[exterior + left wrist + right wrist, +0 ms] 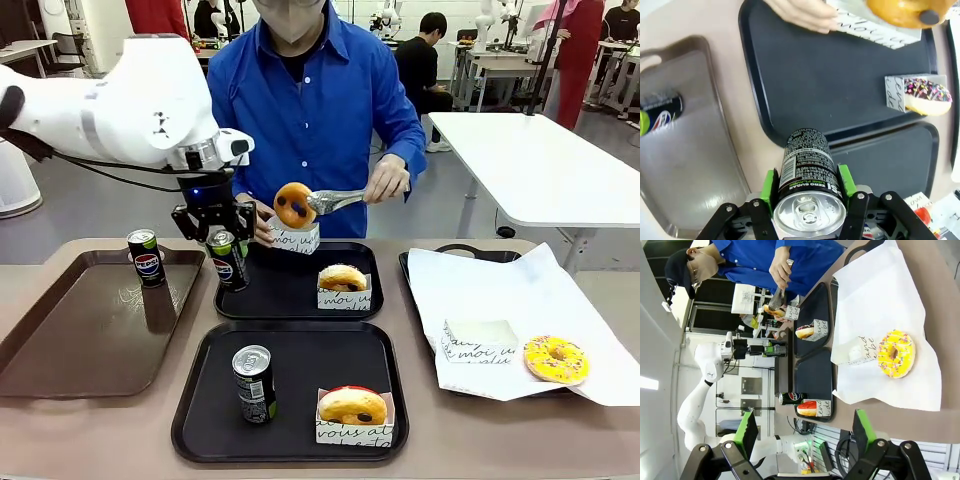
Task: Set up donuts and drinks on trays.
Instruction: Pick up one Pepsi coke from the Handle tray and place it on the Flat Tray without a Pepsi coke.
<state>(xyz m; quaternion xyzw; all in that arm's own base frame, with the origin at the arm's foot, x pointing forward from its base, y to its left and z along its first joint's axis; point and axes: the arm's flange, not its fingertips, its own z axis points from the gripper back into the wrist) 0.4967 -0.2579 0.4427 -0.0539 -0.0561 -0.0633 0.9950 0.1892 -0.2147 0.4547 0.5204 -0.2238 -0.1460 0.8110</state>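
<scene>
Closest lies the near black tray [300, 345], bearing an upright can [254, 384] on its left half and a golden donut [352, 406] in a paper sleeve at its front right corner; directly beyond the near tray sits the far black tray [285, 290], with a sleeved sprinkled donut [342, 279] beyond the near tray's right half; the left gripper [213, 222] is clamped on a held can [229, 262], upright just beyond the near tray's far left corner, resting or lifted I cannot tell; farther beyond the near tray, a person's hand [386, 180] works tongs [335, 200] gripping a glazed donut [294, 204] just above an open sleeve [296, 238] steadied by the other hand [262, 228]; left of the near tray, a brown tray [70, 340] carries a third can [147, 258]; right of the near tray, white paper [480, 285] bears a white sleeve [480, 340] and a yellow donut [556, 359]; the right gripper [805, 427] has its fingers wide apart, nothing between them.
</scene>
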